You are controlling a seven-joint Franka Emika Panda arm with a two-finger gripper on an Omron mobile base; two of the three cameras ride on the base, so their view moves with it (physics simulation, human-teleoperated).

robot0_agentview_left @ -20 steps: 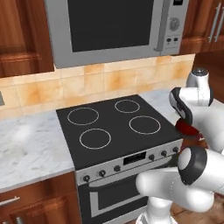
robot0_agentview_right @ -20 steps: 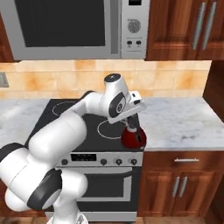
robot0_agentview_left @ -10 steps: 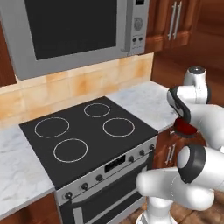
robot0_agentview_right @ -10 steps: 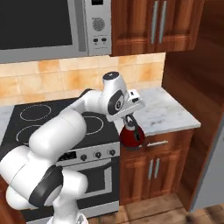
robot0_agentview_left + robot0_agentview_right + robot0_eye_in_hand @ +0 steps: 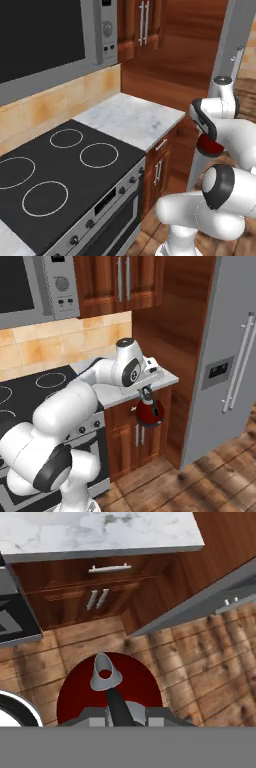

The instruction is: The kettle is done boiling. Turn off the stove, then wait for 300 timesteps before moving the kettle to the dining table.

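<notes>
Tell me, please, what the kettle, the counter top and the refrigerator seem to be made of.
Kettle: likely glossy enamelled metal; smooth deep red with a grey spout.
Counter top: apparently polished marble; white with grey veins.
Refrigerator: probably brushed steel; even grey with long bar handles.

Both base views look down from behind over the stove [image 5: 65, 175]; the hand view looks floorward.

Marble counter [image 5: 131, 118] beside the stove [image 5: 60, 175] — wood floor [image 5: 200, 672] below.

Kettle [image 5: 149, 413] beside counter [image 5: 160, 377], above floor [image 5: 210, 476]
</notes>
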